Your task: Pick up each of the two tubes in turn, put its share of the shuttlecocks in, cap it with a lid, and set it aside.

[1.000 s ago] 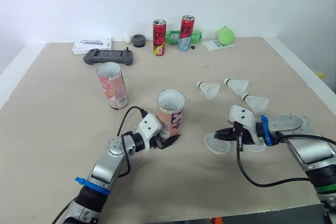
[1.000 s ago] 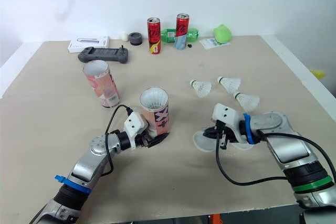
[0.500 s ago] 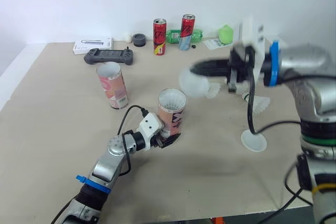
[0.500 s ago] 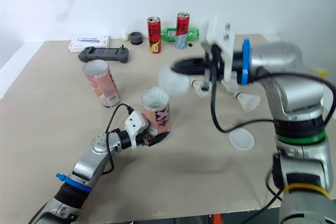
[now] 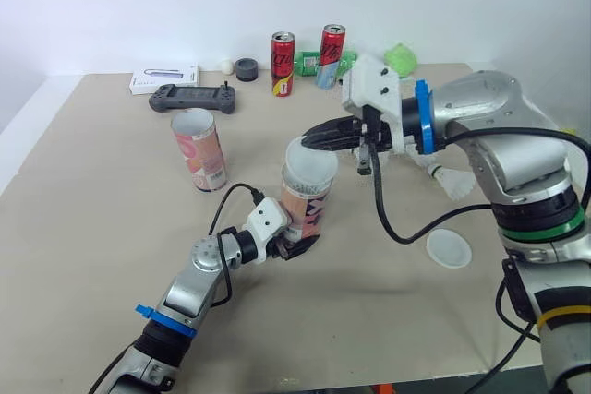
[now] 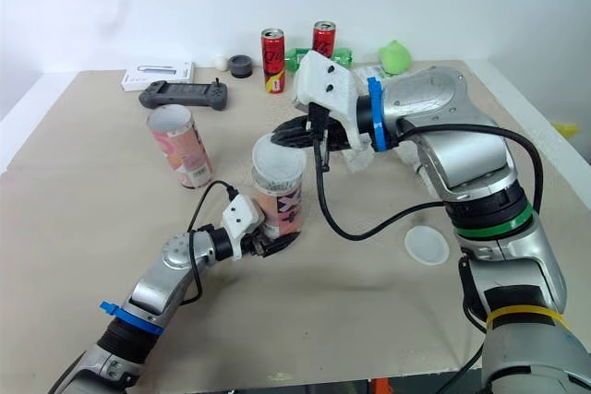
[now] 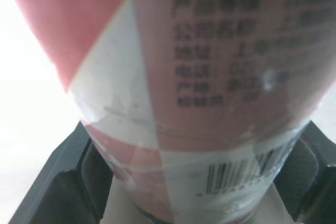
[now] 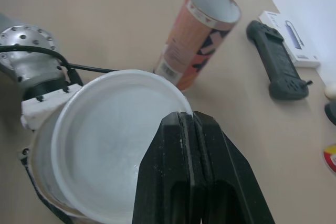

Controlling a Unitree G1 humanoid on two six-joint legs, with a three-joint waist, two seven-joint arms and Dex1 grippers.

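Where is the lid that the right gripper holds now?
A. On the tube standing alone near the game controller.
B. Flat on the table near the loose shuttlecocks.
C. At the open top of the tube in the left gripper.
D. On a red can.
C: the right gripper pinches the lid by its rim at the mouth of the tube, which the left gripper clamps near its base.

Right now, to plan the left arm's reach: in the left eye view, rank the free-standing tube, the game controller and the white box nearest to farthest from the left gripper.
1. Free-standing tube, left of and beyond the left gripper.
2. Game controller, farther back on the left.
3. White box, behind it near the far edge.
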